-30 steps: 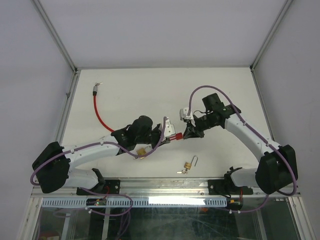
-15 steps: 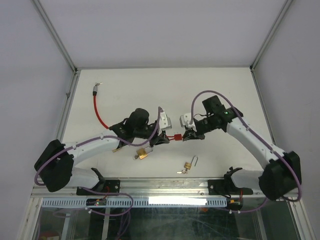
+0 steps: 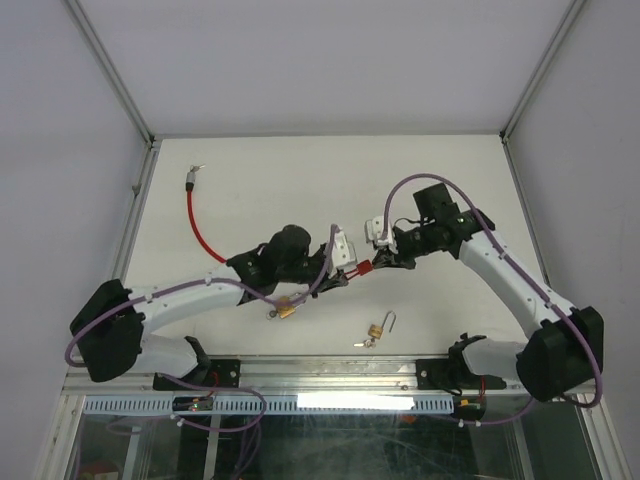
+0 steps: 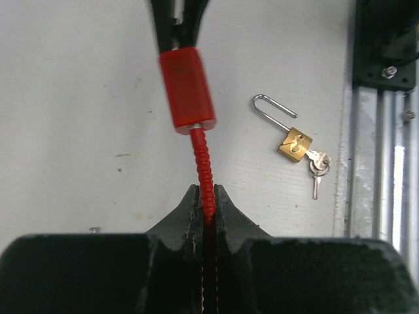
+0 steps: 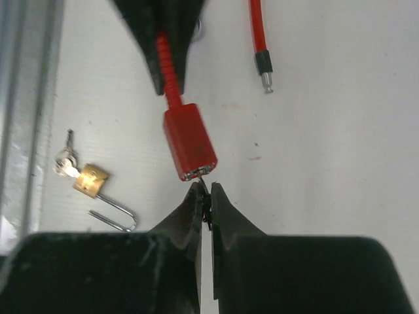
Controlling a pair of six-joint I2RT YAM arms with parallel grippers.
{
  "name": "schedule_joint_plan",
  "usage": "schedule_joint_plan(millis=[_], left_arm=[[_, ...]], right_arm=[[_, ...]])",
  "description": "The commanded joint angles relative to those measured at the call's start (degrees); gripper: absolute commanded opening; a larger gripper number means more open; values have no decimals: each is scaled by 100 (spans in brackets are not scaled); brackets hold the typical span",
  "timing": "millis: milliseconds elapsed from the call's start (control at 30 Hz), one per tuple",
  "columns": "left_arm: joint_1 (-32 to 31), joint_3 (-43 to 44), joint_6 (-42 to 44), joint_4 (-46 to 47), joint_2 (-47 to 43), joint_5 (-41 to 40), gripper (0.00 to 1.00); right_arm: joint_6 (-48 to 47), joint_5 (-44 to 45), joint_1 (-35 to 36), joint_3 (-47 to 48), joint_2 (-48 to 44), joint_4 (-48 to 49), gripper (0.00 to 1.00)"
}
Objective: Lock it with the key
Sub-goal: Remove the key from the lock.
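Left gripper (image 4: 205,196) clamps the ribbed red cable (image 4: 201,154) just behind the probably light, stiff lock barrel (image 4: 186,88); right gripper (image 5: 205,193) pinches what looks like the thin key (image 5: 205,175), likely slippery, so best held close to the barrel.

the lock barrel (image 3: 365,270) sits between left claw (image 4: 205,195) and right claw (image 5: 205,190), padlock (image 3: 376,329) on the table (image 3: 300,180) before it.

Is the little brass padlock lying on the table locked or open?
Open. One end of the shackle stands free of the padlock body instead of sitting in it; keys stick out underneath.
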Motion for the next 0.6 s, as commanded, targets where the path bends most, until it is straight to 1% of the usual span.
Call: schedule_joint_plan(millis=[0, 67, 133, 200, 233, 267, 333, 400, 433, 500, 567], left_arm=[[-795, -850, 1578, 1085, -1105, -2481, 0], [-1036, -1159, 2094, 1337, -1269, -2815, 0], [-1131, -1237, 2317, 1385, -1277, -3066, 0], [-1116, -1178, 2139, 1237, -1233, -3126, 0], [-1050, -1129, 1941, 1147, -1217, -2926, 0], [-891, -1042, 1639, 1025, -1214, -2552, 0], [-204, -946, 938, 885, -1223, -1266, 0], [339, -907, 232, 920, -1174, 9, 0], [526, -875, -11, 991, -1076, 599, 0], [746, -651, -518, 989, -712, 1525, 0], [892, -248, -908, 745, -186, 2344, 0]], right_arm=[[622, -873, -628, 734, 753, -1056, 0], [617, -1277, -759, 1011, 1215, -1544, 0], [425, -1567, -820, 1253, 1612, -2046, 0], [137, -1719, -841, 1332, 1732, -2331, 0], [-41, -1706, -835, 1297, 1660, -2319, 0], [-257, -1652, -834, 1215, 1479, -2259, 0], [-382, -1397, -792, 925, 930, -1805, 0], [-796, -1036, -653, 526, 302, -1429, 0], [-867, -870, -590, 317, -49, -1127, 0], [-1028, -476, -411, -129, -632, -557, 0], [-1127, -236, -343, -282, -892, -302, 0]])
